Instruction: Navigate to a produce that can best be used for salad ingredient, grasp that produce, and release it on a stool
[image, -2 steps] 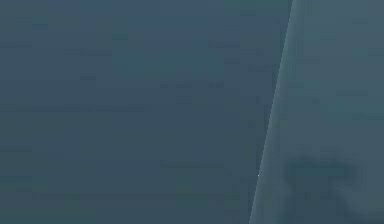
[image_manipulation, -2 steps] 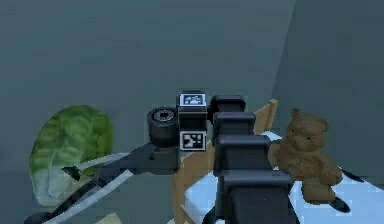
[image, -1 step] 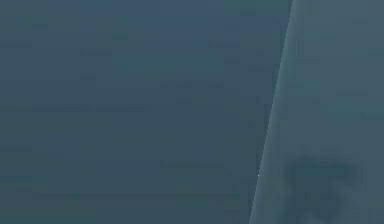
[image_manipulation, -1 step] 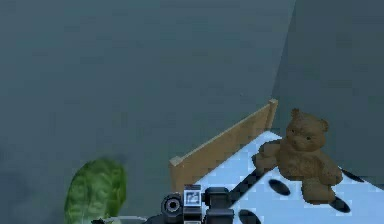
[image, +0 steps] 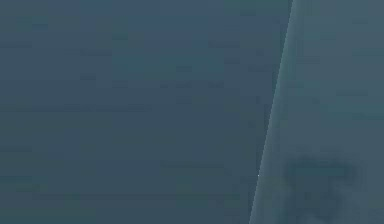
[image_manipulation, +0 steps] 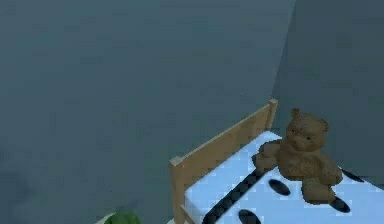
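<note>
Green lump (image_manipulation: 122, 217): sitting at the very bottom edge of the arm side view, just left of the bed's wooden end. It is looking rounded and leafy, but too little is showing to tell whether it is the salad produce.
Bed (image_manipulation: 300, 210): lying across the arm side view's lower right, wearing a pale blue cover with dark oval spots and one dark stripe.
Wooden end board (image_manipulation: 225, 148): standing upright along the bed's left edge and running up toward the right, with a post at each end.
Teddy bear (image_manipulation: 303, 150): sitting upright on the cover, close by the farther post.
Wall (image: 130, 100): dark blue-grey, standing across the forward view and meeting a second wall (image: 340, 80) at a slanting seam (image: 275, 110).
Open room: the bed is hemming in the arm side, with bare wall (image_manipulation: 120, 80) rising behind it.
Claw: I am not able to tell its state.
</note>
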